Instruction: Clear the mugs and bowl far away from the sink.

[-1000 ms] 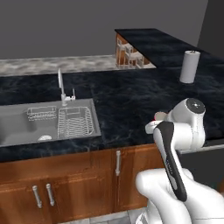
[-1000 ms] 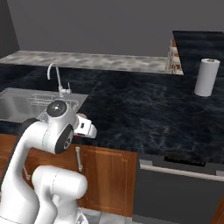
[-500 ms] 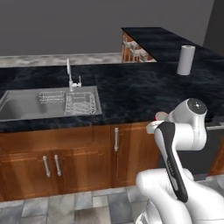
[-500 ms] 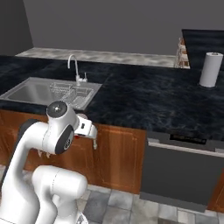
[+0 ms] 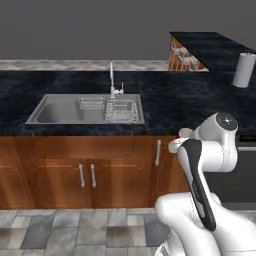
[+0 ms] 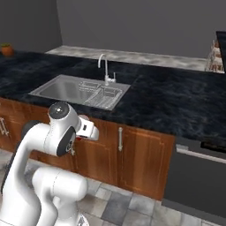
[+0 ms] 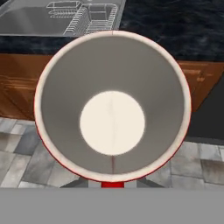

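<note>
My gripper (image 5: 181, 139) is shut on the red mug (image 7: 112, 105) and holds it in front of the cabinet doors, below the counter's edge. The hand view looks straight down into the mug: a white rim, a grey inside, a pale round bottom, and a bit of red wall at its lower edge. A speck of the mug's red (image 5: 186, 132) shows at the hand in the left base view. The hand (image 6: 88, 129) juts to the right from the arm in the right base view. The sink (image 5: 85, 111) lies in the counter up and to the left, with wire racks in its right half. The bowl is out of view.
A curved silver faucet (image 5: 112, 80) stands behind the sink (image 6: 77, 90). A paper towel roll (image 5: 243, 70) stands at the far right of the dark counter (image 6: 176, 99). Wooden cabinet doors (image 5: 90, 172) run below, with a dark appliance front (image 6: 198, 176) on the right. A tiled floor (image 5: 75, 232) lies under the base.
The base has backed away from the counter, so the whole scene has shifted: more floor tiles have come into view. The gripper stays shut on the red mug.
</note>
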